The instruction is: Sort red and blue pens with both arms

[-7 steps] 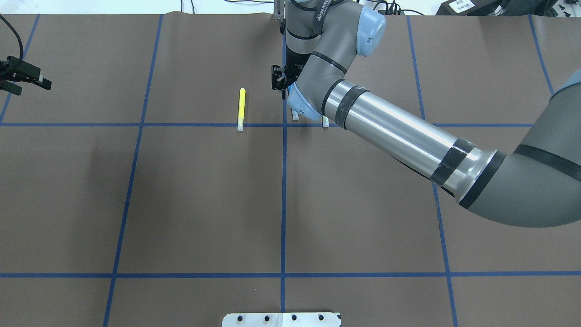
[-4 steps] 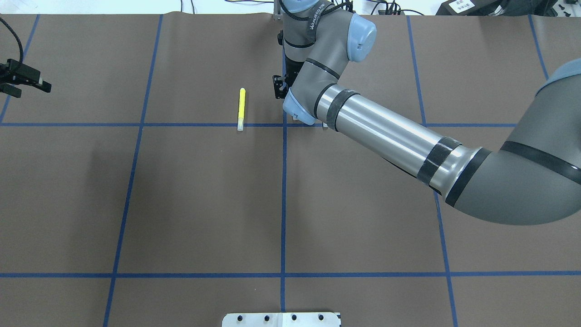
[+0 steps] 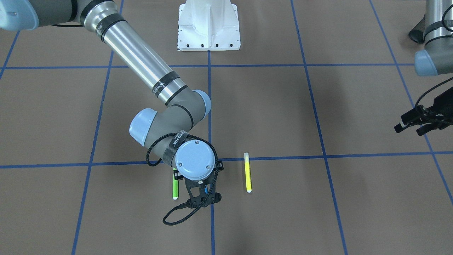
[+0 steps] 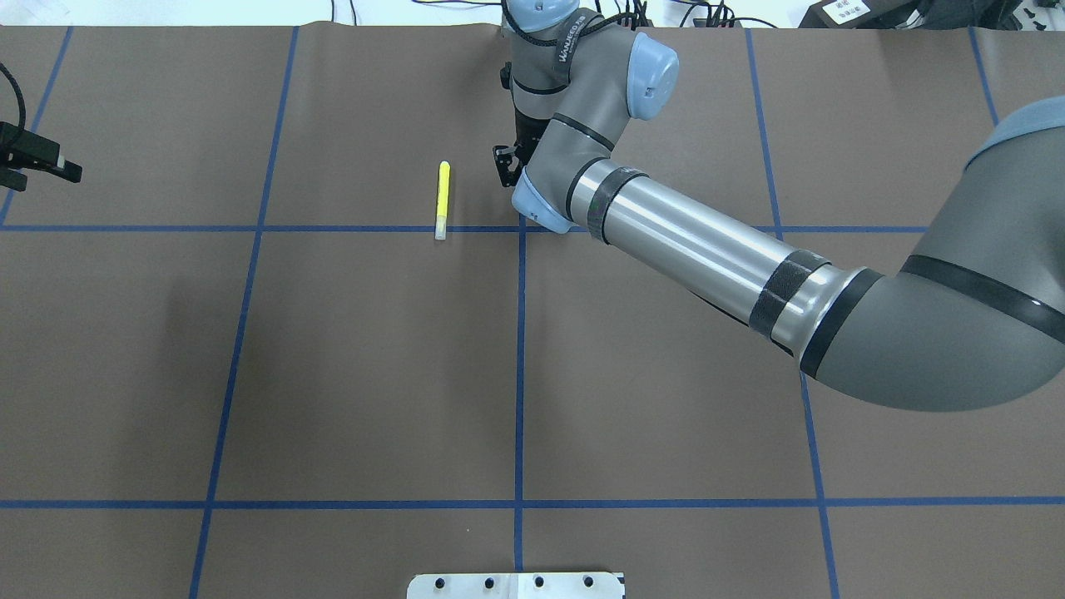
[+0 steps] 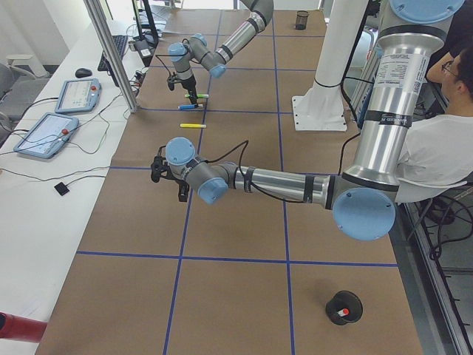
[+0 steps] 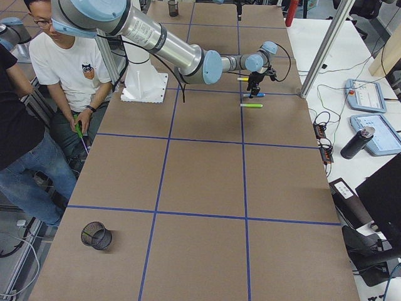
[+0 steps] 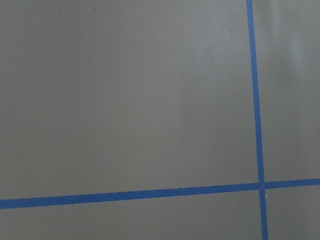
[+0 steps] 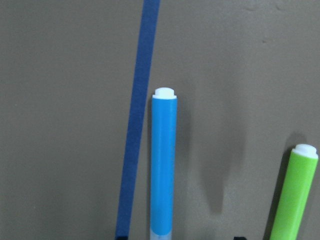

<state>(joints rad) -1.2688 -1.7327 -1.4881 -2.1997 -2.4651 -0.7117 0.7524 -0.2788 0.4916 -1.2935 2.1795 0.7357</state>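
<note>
The blue pen (image 8: 163, 170) lies flat on the brown mat beside a blue tape line, at the far middle of the table. My right gripper (image 3: 204, 194) hangs straight over it, open. The two black fingertips (image 8: 240, 238) show only at the bottom edge of the right wrist view, either side of the barrel. From overhead the right wrist (image 4: 549, 179) hides this pen. A red tip shows inside a black mesh cup (image 5: 344, 308) at the table's near left end; I take it for the red pen. My left gripper (image 3: 412, 124) hovers open and empty at the table's left side.
A green marker (image 3: 175, 187) lies just beside the blue pen. A yellow marker (image 4: 443, 200) lies one pen-length to the other side. The white robot base (image 3: 208, 24) stands at mid-table. A second cup (image 6: 173, 7) sits at the far end. Two people stand by the robot.
My right wrist has come down a little and now covers the pen ends that showed beneath it. My left gripper has drifted further towards the left edge.
</note>
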